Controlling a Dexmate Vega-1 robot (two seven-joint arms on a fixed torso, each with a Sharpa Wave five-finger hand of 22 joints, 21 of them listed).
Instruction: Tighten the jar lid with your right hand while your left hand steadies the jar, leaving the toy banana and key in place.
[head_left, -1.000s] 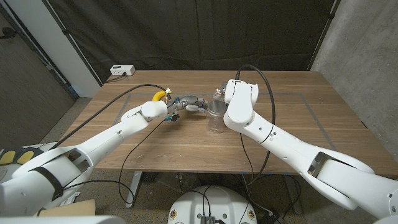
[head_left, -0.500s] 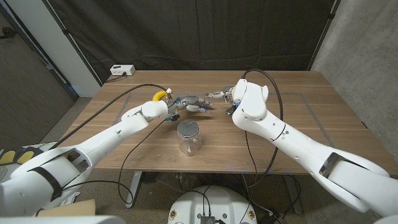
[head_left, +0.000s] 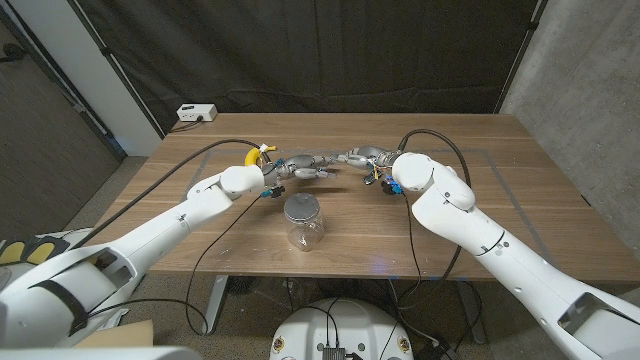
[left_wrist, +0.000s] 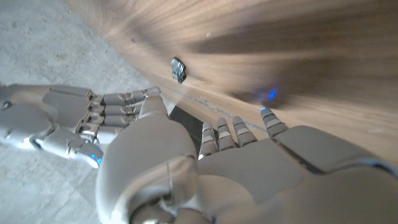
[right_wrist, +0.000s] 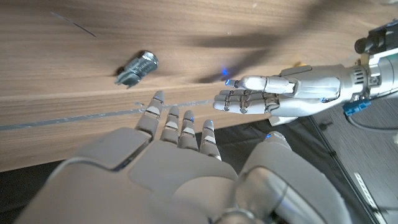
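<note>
Both hands, left hand (head_left: 303, 163) and right hand (head_left: 362, 156), hover beyond the jar (head_left: 302, 221) with fingers spread, holding nothing. Upright mid-desk, the jar looks clear, rigid, light, likely slippery: grip its wall, twist its metal lid (head_left: 301, 208).

Even overhead light in the sharp head view, with soft shadows under the arms on the table (head_left: 520, 190); both wrist views show motion blur and dark shadow bands across the wood.
</note>
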